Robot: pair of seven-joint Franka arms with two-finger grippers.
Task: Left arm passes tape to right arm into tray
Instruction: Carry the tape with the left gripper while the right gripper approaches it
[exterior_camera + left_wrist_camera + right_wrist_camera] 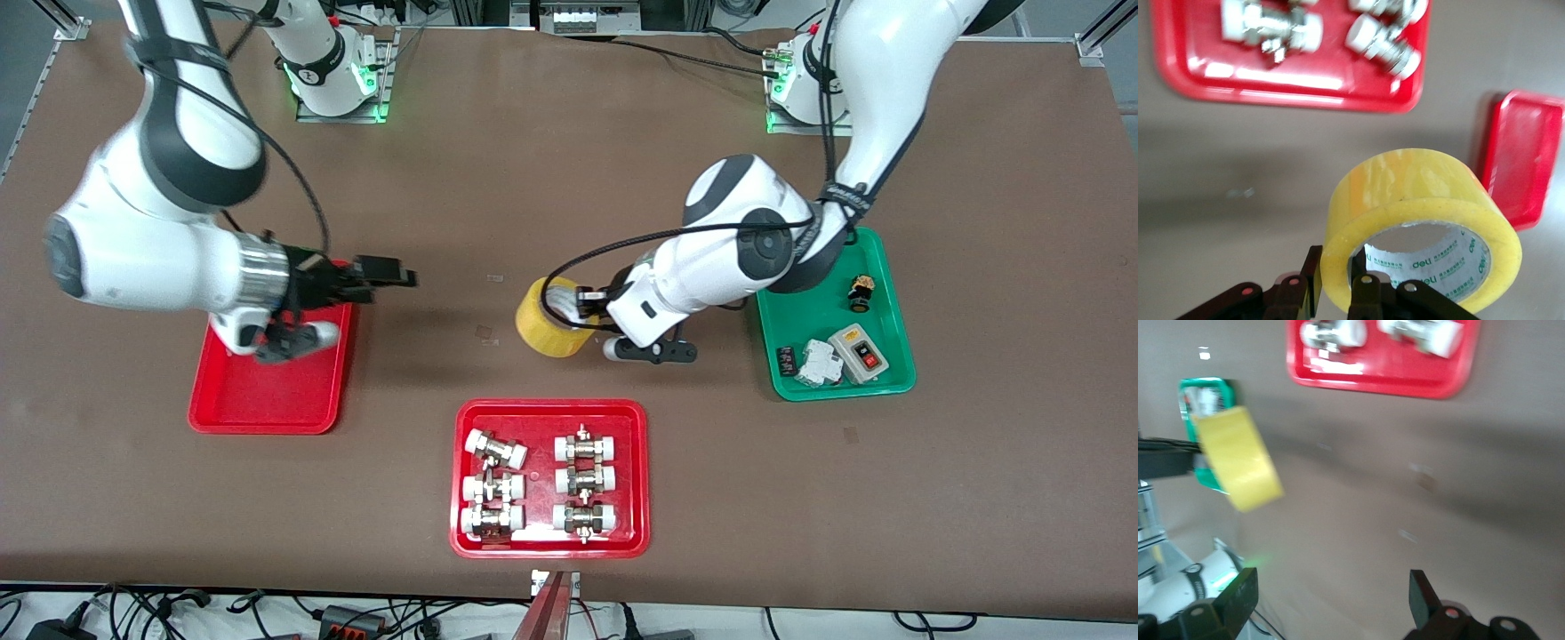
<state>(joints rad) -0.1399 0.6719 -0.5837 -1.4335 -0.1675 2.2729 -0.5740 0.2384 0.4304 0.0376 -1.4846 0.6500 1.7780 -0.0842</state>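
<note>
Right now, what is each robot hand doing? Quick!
Left gripper: shut on the tape, held up over the middle of the table.
Right gripper: open, holding nothing, beside the tray.

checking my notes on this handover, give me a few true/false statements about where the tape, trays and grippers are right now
1. The left gripper is shut on the tape. True.
2. The tape already lies in the plain red tray. False: it is held up over bare table, between that tray and the green tray.
3. The right gripper is open and holds nothing. True.
4. The right gripper is gripping the tape from one side. False: it is apart from the tape, by the plain red tray's edge.
5. The tray with metal fittings sits nearer the front camera than the tape. True.
6. The plain red tray holds metal fittings. False: no fittings show in it.
</note>
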